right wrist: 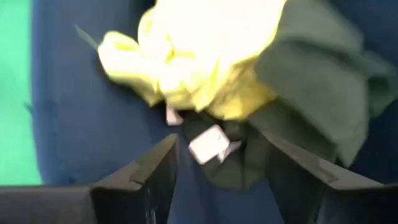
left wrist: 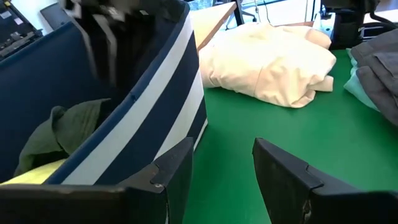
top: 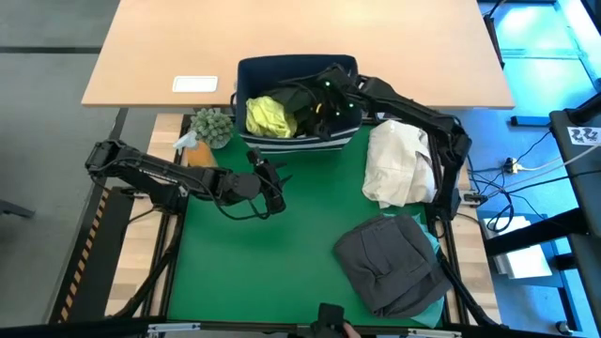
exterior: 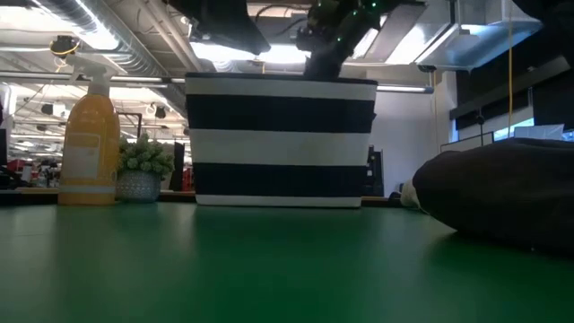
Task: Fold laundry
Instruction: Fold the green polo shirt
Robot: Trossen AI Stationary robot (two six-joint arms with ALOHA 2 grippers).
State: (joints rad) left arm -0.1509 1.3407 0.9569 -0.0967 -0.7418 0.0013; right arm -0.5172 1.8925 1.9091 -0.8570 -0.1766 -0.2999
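Green matting (top: 272, 272) is covering the table, with the navy bin (top: 252, 73) sitting at 12 o'clock of it. So the thing that matters: the right gripper (top: 321, 101) is hanging over the bin, and the yellow-green shirt (top: 269, 115) is lying inside at roughly 9 o'clock from it, bunched up with no real long axis, a dark olive garment (right wrist: 311, 74) tucked against it. Its fingers are standing partly apart, gripping nothing. The left gripper (top: 275, 191) is waiting outside the bin at about 6 o'clock from the shirt, jaws apart and empty. I'm guessing the right arm is nearer. A charcoal garment (top: 390, 263) is lying at 4 o'clock on the mat.
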